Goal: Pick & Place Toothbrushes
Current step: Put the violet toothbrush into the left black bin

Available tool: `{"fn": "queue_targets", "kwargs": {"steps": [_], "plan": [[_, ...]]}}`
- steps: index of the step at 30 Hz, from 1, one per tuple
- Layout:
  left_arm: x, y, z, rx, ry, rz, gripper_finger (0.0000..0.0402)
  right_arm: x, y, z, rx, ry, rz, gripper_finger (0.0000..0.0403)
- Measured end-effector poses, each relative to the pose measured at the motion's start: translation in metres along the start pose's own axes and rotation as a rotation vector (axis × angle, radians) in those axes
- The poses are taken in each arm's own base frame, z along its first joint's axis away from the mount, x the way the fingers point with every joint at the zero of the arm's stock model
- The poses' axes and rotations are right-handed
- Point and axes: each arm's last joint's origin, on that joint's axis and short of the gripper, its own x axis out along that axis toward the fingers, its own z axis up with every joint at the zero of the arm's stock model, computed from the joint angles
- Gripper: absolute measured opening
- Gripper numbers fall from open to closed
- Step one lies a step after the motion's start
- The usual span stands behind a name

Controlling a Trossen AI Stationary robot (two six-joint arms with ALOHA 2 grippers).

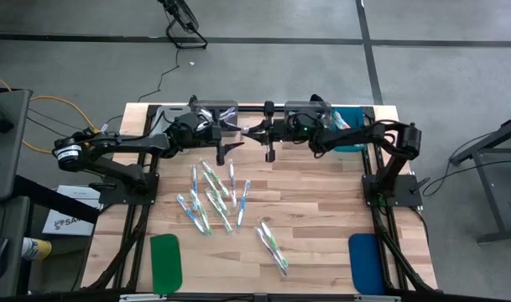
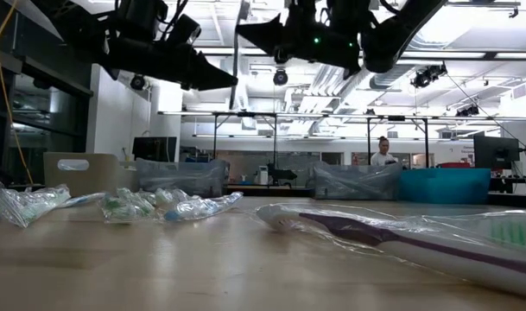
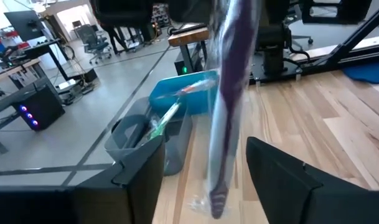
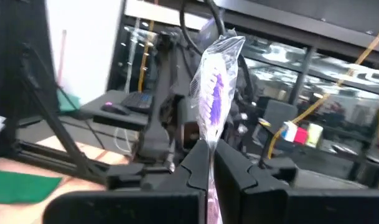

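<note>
From above, the left gripper (image 1: 232, 144) and right gripper (image 1: 259, 134) meet at the table's far middle, above the loose toothbrushes (image 1: 213, 197) scattered mid-table. In the left wrist view, the left fingers (image 3: 282, 180) stand spread either side of a purple wrapped toothbrush (image 3: 229, 93). In the right wrist view, the right fingers (image 4: 236, 165) pinch that toothbrush.

- Even overhead lighting; bright white ceiling strip lights (image 2: 457, 34) flare in low view.
- Both wrist views motion-blurred.
- Nearest clear-wrapped purple toothbrush (image 2: 401, 242) out of focus.
</note>
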Motion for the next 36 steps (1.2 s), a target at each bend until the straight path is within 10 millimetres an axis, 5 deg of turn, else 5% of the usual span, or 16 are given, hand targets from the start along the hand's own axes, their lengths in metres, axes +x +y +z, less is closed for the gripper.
{"fn": "queue_targets", "kwargs": {"steps": [20, 24, 36], "plan": [[0.000, 0.000, 0.005, -0.009, -0.058, -0.031, 0.0045, 0.001, -0.002, 0.002, 0.002, -0.005, 0.009, 0.0003], [0.000, 0.000, 0.005, 0.010, -0.058, -0.030, 0.0038, 0.001, -0.001, 0.002, 0.003, -0.005, 0.011, 0.0010], [-0.004, 0.006, -0.004, 0.069, 0.066, 0.057, 0.0038, -0.008, -0.013, 0.001, 0.274, 0.085, -0.040, 0.0156]]}}
